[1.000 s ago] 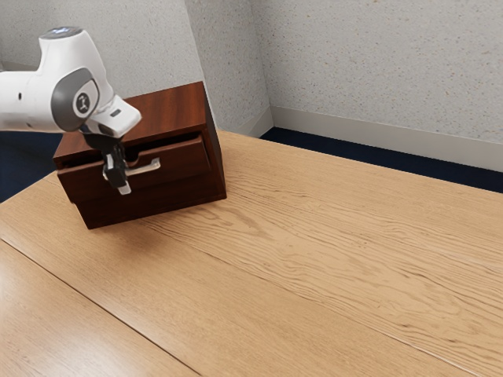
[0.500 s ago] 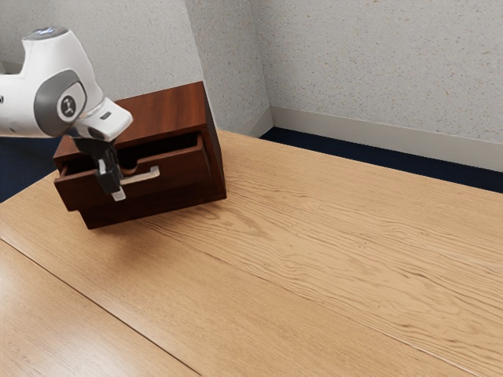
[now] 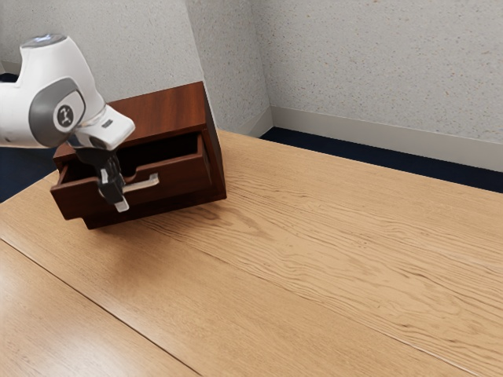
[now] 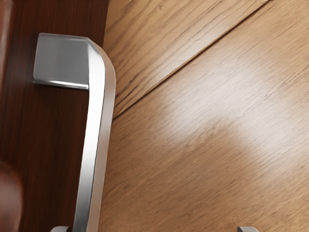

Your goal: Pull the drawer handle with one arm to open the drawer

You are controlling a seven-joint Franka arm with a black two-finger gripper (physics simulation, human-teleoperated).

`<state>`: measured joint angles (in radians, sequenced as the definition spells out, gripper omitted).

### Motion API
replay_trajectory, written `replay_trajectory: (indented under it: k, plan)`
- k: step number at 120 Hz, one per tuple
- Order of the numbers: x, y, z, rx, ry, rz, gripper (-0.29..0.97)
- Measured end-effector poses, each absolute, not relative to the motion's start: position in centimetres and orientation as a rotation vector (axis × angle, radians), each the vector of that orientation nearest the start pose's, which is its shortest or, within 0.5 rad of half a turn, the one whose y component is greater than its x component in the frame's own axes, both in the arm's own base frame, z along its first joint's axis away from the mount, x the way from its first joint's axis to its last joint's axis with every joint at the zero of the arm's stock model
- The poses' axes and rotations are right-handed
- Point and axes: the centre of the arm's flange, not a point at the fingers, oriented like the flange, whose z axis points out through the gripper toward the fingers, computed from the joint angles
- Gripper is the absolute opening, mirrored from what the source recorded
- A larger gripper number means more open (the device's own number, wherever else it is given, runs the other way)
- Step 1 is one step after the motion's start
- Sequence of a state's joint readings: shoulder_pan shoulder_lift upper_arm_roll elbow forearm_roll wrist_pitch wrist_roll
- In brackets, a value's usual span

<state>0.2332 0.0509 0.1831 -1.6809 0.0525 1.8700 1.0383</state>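
The gripper (image 3: pixel 116 196) is hooking the silver drawer handle (image 4: pixel 96 145) with fingers spread wide, not clamping it; the drawer (image 3: pixel 177 169) is standing partly out of its wooden cabinet (image 3: pixel 157 110), so an off-line pull is probably risking the handle slipping free

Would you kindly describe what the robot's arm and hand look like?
The arm has a smooth, rounded white shell, with a round grey joint cap that bears a small white marking. The hand is black below a white mount, and its two slim fingers end in pale tips.
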Motion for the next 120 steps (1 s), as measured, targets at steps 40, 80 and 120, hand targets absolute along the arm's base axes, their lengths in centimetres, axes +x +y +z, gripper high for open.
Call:
replay_trajectory:
  k: [40,80,120]
  plan:
    - [52.2,22.4,57.1,-2.870,0.910,-0.125,0.39]
    - [51.8,15.4,59.2,-2.809,1.006,-0.174,0.35]
    - [47.0,3.5,74.0,-2.581,1.141,-0.319,0.62]
